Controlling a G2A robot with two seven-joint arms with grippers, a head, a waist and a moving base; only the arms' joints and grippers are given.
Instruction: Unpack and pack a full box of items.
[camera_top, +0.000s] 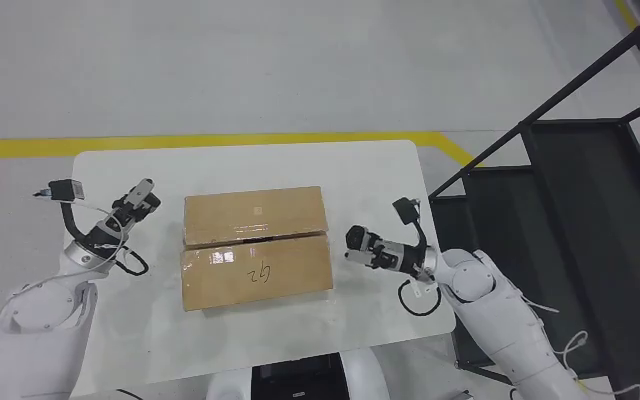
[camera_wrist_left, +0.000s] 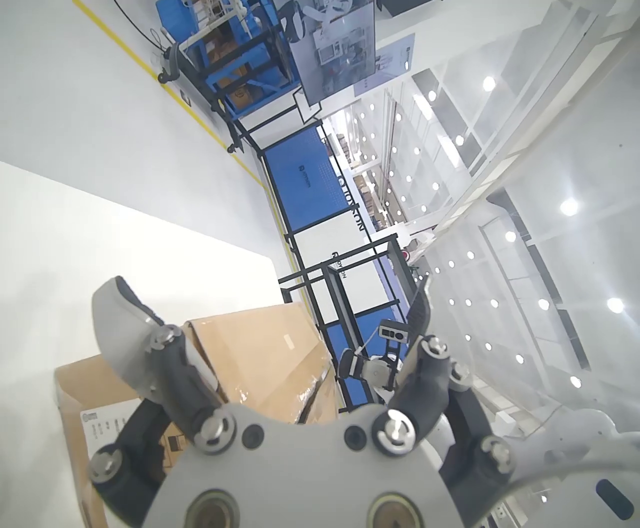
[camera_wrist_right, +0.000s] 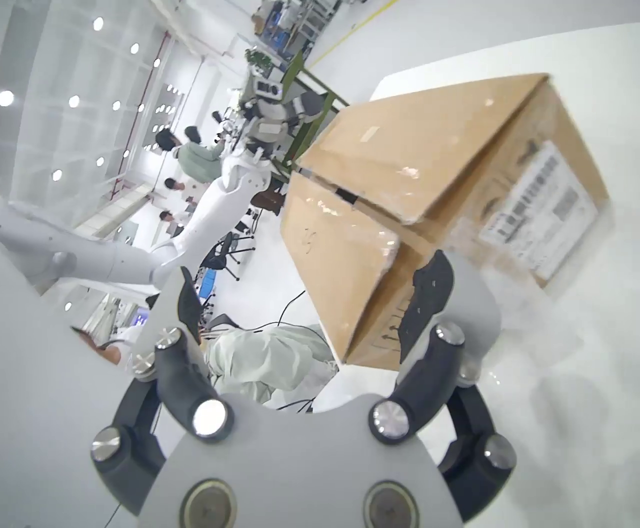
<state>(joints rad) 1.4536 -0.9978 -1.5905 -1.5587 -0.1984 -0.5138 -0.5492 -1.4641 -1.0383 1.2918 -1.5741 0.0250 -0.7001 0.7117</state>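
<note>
A brown cardboard box (camera_top: 256, 248) stands in the middle of the white table (camera_top: 370, 170), its two top flaps folded down with a narrow seam between them. One flap bears a handwritten mark. My left gripper (camera_top: 146, 198) hovers open just off the box's left end, with the box (camera_wrist_left: 260, 350) close beyond its fingers. My right gripper (camera_top: 357, 246) hangs open near the box's right end, a little apart from it. The box (camera_wrist_right: 400, 200) shows there with a white printed label (camera_wrist_right: 542, 210) on its end face. Nothing is held between either pair of fingers.
A black metal stair frame (camera_top: 560, 170) stands right of the table. A yellow floor line (camera_top: 250, 145) runs behind the table. Bare tabletop lies on both sides of the box and behind it.
</note>
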